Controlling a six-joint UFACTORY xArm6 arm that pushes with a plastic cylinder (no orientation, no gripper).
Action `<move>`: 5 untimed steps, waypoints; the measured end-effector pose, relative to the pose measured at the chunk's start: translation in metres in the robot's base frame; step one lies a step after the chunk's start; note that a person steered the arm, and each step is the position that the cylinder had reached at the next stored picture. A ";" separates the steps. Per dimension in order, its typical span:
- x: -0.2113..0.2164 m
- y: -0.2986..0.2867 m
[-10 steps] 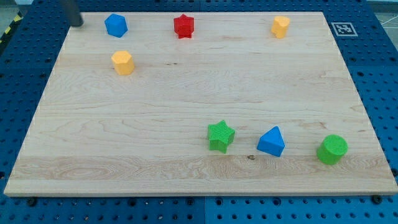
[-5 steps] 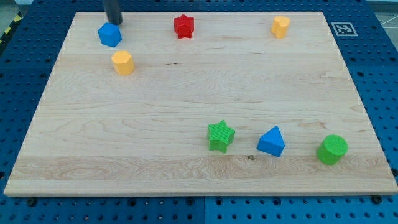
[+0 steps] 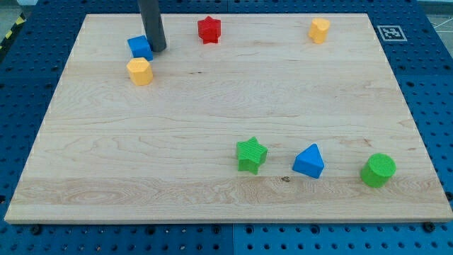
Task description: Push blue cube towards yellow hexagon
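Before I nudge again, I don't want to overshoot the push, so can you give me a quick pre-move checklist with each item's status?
1. My tip beside the blue cube, on its right in the view: ok.
2. Tip touching the cube: cannot tell.
3. Blue cube next to the yellow hexagon, just above it: ok.
4. The two actually touching: cannot tell.
5. Red star out of the way: ok.
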State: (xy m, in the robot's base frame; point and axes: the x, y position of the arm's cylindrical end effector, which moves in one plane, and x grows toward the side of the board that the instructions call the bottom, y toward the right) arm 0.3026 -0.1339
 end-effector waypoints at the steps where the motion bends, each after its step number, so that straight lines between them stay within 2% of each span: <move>1: 0.004 0.005; 5: 0.004 0.006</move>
State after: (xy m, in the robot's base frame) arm 0.3069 -0.1277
